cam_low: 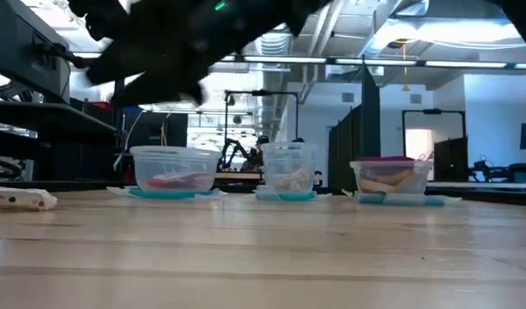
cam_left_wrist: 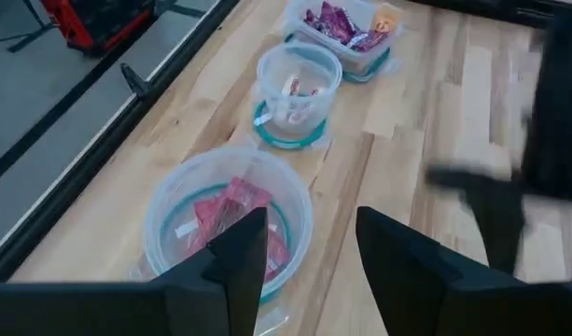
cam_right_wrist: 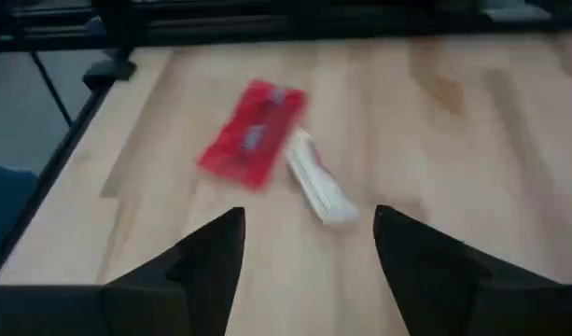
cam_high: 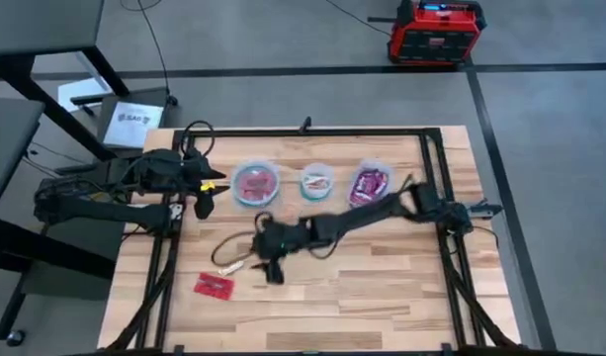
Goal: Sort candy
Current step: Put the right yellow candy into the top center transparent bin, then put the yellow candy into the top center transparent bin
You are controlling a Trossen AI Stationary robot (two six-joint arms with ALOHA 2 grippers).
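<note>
Two loose candies on the table: one red packet [cam_high: 215, 286] near the front-left part, one white stick [cam_high: 232, 265] just up-right of it, the two near each other but whether touching I cannot tell. In the right wrist view the red packet [cam_right_wrist: 253, 136] and white stick [cam_right_wrist: 321, 187] lie side by side.

Three clear containers in a row across the back: round container [cam_high: 256, 183] with red candy, small round container [cam_high: 316, 182] with pale sticks, rectangular container [cam_high: 370, 182] with purple candy.

Right gripper [cam_high: 266, 266] is above the stick, fingers spread, holding nothing. Left gripper [cam_high: 206, 198] sits beside the red-candy container, fingers apart, empty.

Bare wooden table [cam_high: 382, 287] front and right; black frame rails [cam_high: 451, 277] run along both sides.
</note>
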